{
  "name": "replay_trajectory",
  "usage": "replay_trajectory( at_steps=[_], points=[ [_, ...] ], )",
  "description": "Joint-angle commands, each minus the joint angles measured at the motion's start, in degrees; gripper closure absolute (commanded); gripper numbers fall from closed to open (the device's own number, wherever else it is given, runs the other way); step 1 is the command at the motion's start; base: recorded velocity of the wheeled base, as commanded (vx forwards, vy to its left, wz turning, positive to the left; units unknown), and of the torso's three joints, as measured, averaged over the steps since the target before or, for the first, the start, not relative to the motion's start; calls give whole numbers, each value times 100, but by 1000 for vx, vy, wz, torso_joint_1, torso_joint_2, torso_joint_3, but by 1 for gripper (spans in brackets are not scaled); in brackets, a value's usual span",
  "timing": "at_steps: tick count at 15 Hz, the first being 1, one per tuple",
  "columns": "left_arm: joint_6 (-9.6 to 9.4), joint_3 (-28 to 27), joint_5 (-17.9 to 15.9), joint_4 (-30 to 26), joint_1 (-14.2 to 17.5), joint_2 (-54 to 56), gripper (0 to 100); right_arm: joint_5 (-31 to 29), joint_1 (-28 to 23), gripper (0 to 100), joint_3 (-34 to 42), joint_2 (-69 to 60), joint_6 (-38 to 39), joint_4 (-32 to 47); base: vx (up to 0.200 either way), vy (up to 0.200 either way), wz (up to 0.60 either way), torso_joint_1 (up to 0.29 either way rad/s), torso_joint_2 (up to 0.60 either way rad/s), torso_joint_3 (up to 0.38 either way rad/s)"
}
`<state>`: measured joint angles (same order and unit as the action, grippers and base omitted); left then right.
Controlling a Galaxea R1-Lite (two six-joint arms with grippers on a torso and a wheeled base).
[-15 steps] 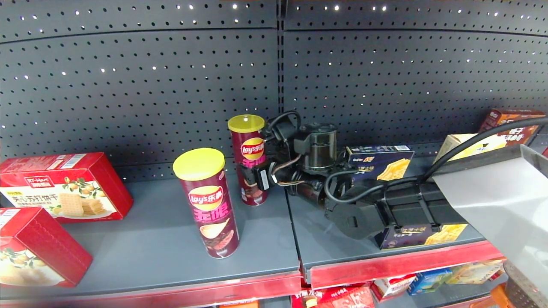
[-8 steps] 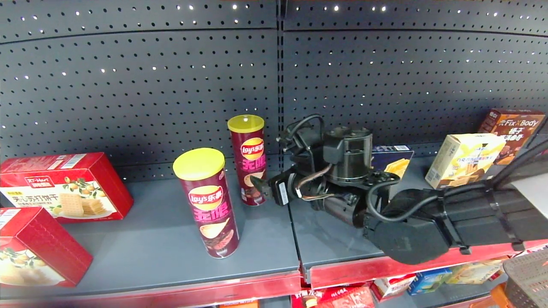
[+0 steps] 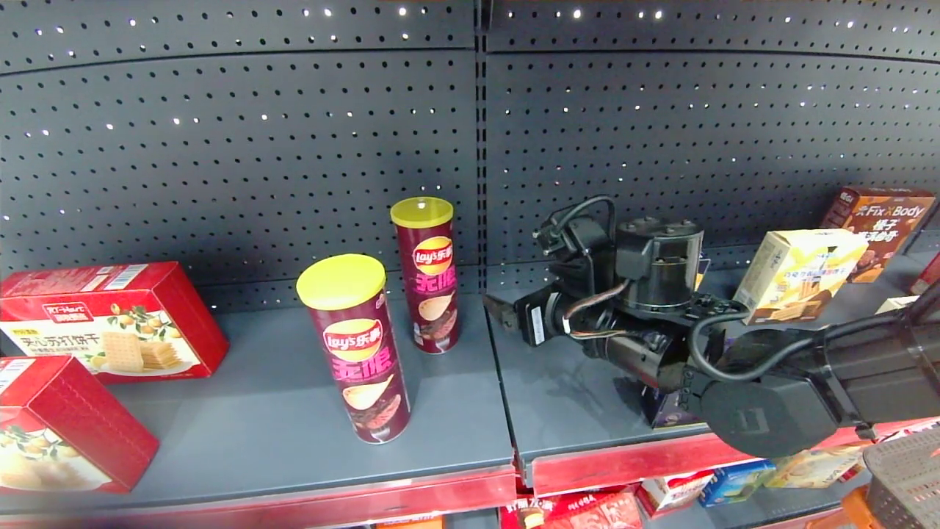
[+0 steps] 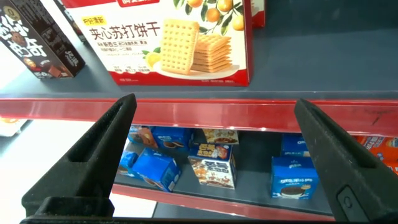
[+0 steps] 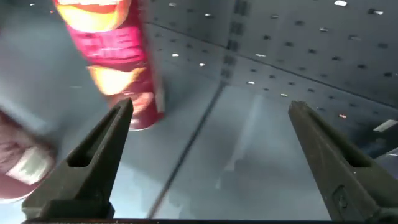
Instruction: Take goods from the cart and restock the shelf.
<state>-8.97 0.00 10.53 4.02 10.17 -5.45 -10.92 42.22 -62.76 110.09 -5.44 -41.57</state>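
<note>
**Setting.** Grey metal shelf (image 3: 279,411) with a red front lip, before a dark perforated back panel (image 3: 242,147).

**Stock, head view**
- Rear can (image 3: 427,275): tall maroon cardboard chip tube with a yellow plastic lid. It stands upright and free at mid-shelf, close to the back panel.
- Front can (image 3: 354,345): a matching tube, upright, at 7 o'clock of the rear can and apart from it.
- Red cardboard cracker box (image 3: 110,319): toward the 9 o'clock end of the shelf.
- Pale yellow carton (image 3: 797,275): toward the 3 o'clock end.
- Dark blue flat box (image 3: 664,415): at the lip, mostly covered by the right forearm.

**Equipment**
- Right end effector (image 3: 499,308): at 3 o'clock of the rear can, near but not touching. Its fingers are spread and hold nothing.
- Left end effector (image 4: 214,102): fingers spread and empty, facing a lower red-lipped shelf edge.

**Hazards (judged).** The forearm lies low over the dark blue flat box, so a careless pull-out could drag the box off the lip. A swing back toward 9 o'clock could tip the tall, narrow rear can.

**Change.** One second ago the right fingers sat at the rear can. The arm has since drawn off toward 3 o'clock, while the can has kept its place and the yellow carton has come into the open.
</note>
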Motion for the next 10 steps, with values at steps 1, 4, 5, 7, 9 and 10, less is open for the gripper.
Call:
replay_trajectory(
  at_steps=[1, 4, 5, 7, 9, 10],
  points=[
    [1, 0, -7, 2, 3, -9, 0, 2, -100, 0, -228, 214, -1, 0, 0, 0, 0, 0, 0, 0],
    [1, 0, 1, 2, 3, -9, 0, 2, -135, 0, -668, 627, -1, 9, 0, 0, 0, 0, 0, 0],
    [1, 0, -7, 2, 3, -9, 0, 2, -135, 0, -720, 680, -1, 9, 0, 0, 0, 0, 0, 0],
    [10, 0, -25, 2, 3, -9, 0, 2, -187, 0, -1010, 935, -1, 9, 0, 0, 0, 0, 0, 0],
    [10, 0, -34, 2, 3, -9, 0, 2, -214, 0, -1133, 1023, -1, 17, 0, 0, 0, 0, 0, 0],
    [18, 0, -43, 2, 3, -9, 0, 11, -214, 0, -1177, 1058, -1, 17, 0, 0, 0, 0, 0, 0]
  ],
)
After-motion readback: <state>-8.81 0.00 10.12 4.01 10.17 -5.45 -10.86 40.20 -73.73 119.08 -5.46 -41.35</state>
